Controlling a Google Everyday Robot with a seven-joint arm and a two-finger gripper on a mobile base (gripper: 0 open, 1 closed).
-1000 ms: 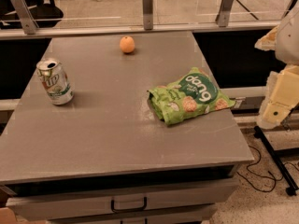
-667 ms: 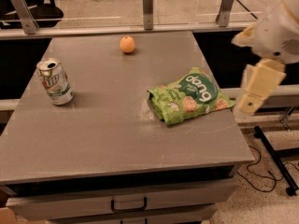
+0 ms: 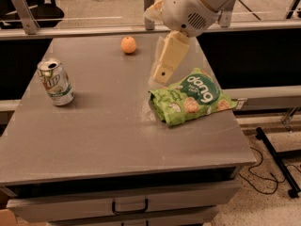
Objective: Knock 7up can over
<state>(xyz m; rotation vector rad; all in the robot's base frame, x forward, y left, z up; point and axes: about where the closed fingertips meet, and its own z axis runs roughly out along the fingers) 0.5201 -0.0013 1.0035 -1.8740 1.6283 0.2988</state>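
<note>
Nearest us, the table [image 3: 117, 145] lay bare in front of the gripper. The green snack bag [image 3: 190, 98] lay just below the gripper and to its right as the camera saw it, its near-left corner almost under the gripper's tip.

The 7up can [image 3: 55, 83] stood upright near the left edge, well apart from the gripper. It was far to the gripper's left in the camera view and slightly nearer to us. It had not shifted from its spot of a second before.

The arm was what had changed. A second earlier the gripper [image 3: 161, 72] had hung off the right side of the table, beyond the bag. Now it had swung in over the tabletop and hovered above the middle, pointing down and leftward. It was wide open.

Farther back, the orange [image 3: 128, 44] sat just left of the gripper and beyond it.

We judged the approach under way but the knock not yet begun. Open table lay between gripper and can, and the gripper had to come lower to meet the can's side.
</note>
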